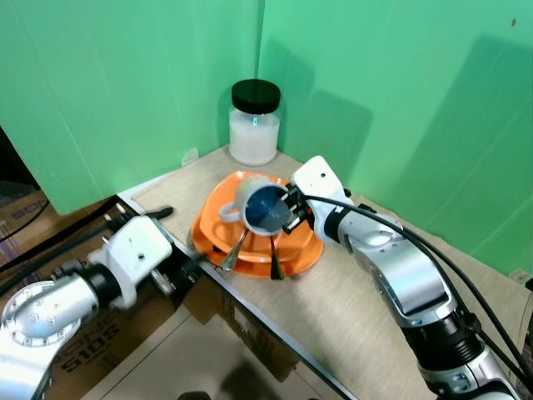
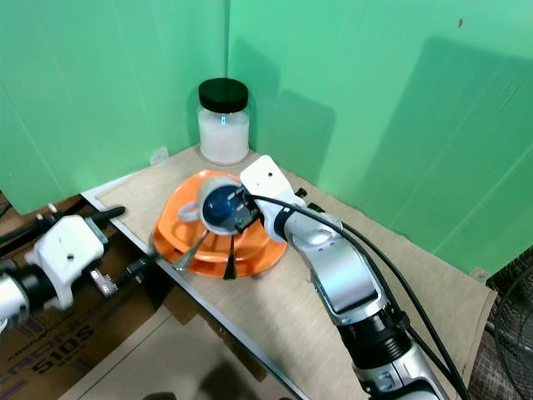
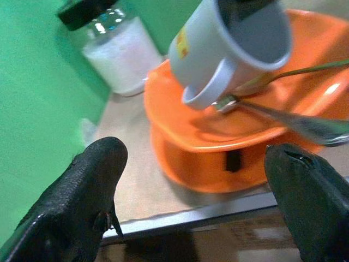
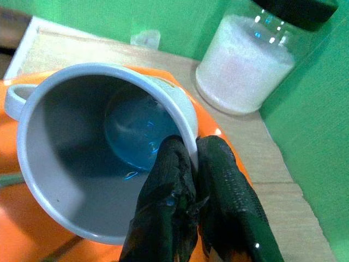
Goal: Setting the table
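A grey mug (image 1: 260,208) with a blue inside hangs tilted over the stacked orange plate and bowl (image 1: 301,254) near the table's corner. My right gripper (image 1: 291,208) is shut on the mug's rim (image 4: 188,136), one finger inside and one outside. A spoon (image 1: 236,250) and a dark-handled utensil (image 1: 275,260) lie in the orange dishes. My left gripper (image 3: 196,180) is open just off the table's edge, facing the orange stack (image 3: 229,142), and holds nothing.
A glass jar (image 1: 254,125) of white powder with a black lid stands in the back corner against green walls. Cardboard boxes (image 1: 75,350) sit below the table's left edge. Bare tabletop (image 2: 433,292) stretches to the right.
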Robot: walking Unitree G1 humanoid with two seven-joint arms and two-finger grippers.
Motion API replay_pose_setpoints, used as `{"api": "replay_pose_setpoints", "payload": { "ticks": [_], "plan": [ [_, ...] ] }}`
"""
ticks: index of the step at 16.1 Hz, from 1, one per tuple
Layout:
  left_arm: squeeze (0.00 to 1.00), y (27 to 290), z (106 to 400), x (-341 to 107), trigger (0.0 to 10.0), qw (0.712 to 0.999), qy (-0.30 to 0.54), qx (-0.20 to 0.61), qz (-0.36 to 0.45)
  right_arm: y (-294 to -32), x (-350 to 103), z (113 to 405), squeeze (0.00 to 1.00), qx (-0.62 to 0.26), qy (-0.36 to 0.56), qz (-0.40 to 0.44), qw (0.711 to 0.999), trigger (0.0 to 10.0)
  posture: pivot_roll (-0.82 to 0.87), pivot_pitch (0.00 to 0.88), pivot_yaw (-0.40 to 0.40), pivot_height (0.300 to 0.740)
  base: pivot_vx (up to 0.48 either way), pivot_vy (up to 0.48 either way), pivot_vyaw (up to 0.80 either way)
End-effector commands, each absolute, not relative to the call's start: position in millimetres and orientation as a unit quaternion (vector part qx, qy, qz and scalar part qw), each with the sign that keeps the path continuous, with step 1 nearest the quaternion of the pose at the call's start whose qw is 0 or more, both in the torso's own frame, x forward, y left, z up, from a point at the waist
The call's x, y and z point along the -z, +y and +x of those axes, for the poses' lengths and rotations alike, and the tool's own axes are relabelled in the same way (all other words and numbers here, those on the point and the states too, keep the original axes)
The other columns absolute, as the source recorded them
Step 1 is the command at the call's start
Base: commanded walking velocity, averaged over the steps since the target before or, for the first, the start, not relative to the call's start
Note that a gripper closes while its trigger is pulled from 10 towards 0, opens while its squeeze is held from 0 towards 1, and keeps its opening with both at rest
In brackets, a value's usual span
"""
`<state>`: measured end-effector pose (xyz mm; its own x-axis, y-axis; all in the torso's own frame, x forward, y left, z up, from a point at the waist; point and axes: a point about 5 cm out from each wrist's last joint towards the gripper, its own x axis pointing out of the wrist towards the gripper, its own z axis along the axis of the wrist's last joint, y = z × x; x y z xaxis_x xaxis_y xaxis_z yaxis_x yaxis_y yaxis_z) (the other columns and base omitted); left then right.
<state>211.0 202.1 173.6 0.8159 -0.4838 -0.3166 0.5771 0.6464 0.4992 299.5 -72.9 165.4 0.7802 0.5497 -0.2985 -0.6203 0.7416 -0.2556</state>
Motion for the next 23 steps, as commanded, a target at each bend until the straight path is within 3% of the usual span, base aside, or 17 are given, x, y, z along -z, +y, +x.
{"api": "replay_pose_setpoints", "payload": {
  "ticks": [1, 3, 5, 6, 7, 8, 9, 12, 16, 17, 18, 23],
  "plan": [
    [1.0, 203.4, 214.1, -175.8, 10.0, 0.9, 0.068, 0.288, 0.321, -75.8, -168.8, 302.2, 0.0, -0.313, 0.091, -0.163, 0.931, 0.0, 0.18, 0.0, -0.056, 0.74, 0.0, 0.0, 0.0],
    [1.0, 205.2, 222.2, -183.6, 10.0, 0.885, 0.037, 0.275, 0.373, -74.6, -173.3, 302.8, 0.0, -0.323, 0.077, -0.149, 0.932, 0.0, 0.18, 0.0, -0.058, 0.74, 0.0, 0.0, 0.0],
    [0.95, 200.9, 233.8, -187.4, 10.0, 0.836, 0.002, 0.303, 0.457, -75.6, -188.1, 302.9, 0.0, -0.355, 0.042, -0.106, 0.928, 0.0, 0.18, 0.0, -0.056, 0.74, 0.0, 0.0, 0.0],
    [0.95, 200.0, 235.7, -187.2, 10.0, 0.83, -0.003, 0.308, 0.464, -76.1, -190.5, 303.0, 0.0, -0.36, 0.037, -0.1, 0.927, 0.0, 0.17, 0.0, -0.056, 0.74, 0.0, 0.0, 0.0],
    [0.78, 197.2, 239.8, -186.1, 10.0, 0.816, -0.013, 0.323, 0.48, -77.8, -196.2, 302.8, 0.0, -0.368, 0.023, -0.087, 0.925, 0.0, 0.17, 0.0, -0.052, 0.74, 0.0, 0.0, 0.0],
    [0.44, 196.6, 241.8, -185.0, 10.0, 0.809, -0.016, 0.329, 0.487, -78.4, -198.9, 302.2, 0.0, -0.374, 0.017, -0.083, 0.924, 0.0, 0.17, 0.0, -0.046, 0.74, 0.0, 0.0, 0.0],
    [0.25, 196.0, 246.4, -182.7, 10.0, 0.794, -0.029, 0.335, 0.506, -79.5, -204.3, 299.9, 0.0, -0.391, 0.001, -0.075, 0.917, 0.0, 0.16, 0.0, -0.044, 0.74, 0.0, 0.0, 0.0],
    [0.22, 192.0, 254.4, -186.0, 10.0, 0.778, -0.077, 0.328, 0.53, -80.2, -210.3, 295.3, 0.0, -0.418, -0.02, -0.071, 0.905, 0.0, 0.16, 0.0, -0.035, 0.74, 0.0, 0.0, 0.0],
    [0.24, 180.2, 267.5, -201.7, 10.0, 0.785, -0.173, 0.29, 0.519, -76.1, -211.7, 289.7, 0.0, -0.44, -0.03, -0.069, 0.895, 0.0, 0.16, 0.0, -0.026, 0.74, 0.0, 0.0, 0.0],
    [0.24, 177.9, 268.5, -203.7, 5.7, 0.786, -0.187, 0.291, 0.512, -75.9, -211.5, 289.5, 0.0, -0.442, -0.03, -0.07, 0.894, 0.0, 0.16, 0.0, -0.025, 0.74, 0.0, 0.0, 0.0],
    [0.24, 177.0, 268.5, -202.5, 0.1, 0.787, -0.187, 0.297, 0.508, -75.8, -211.2, 289.4, 0.0, -0.442, -0.03, -0.071, 0.894, 0.0, 0.15, 0.0, -0.023, 0.74, 0.0, 0.0, 0.0],
    [0.18, 169.1, 264.6, -195.1, 0.0, 0.792, -0.197, 0.322, 0.481, -77.7, -208.4, 291.5, 0.0, -0.434, -0.024, -0.076, 0.897, 0.0, 0.16, 0.0, -0.024, 0.74, 0.0, 0.0, 0.0]
  ]
}}
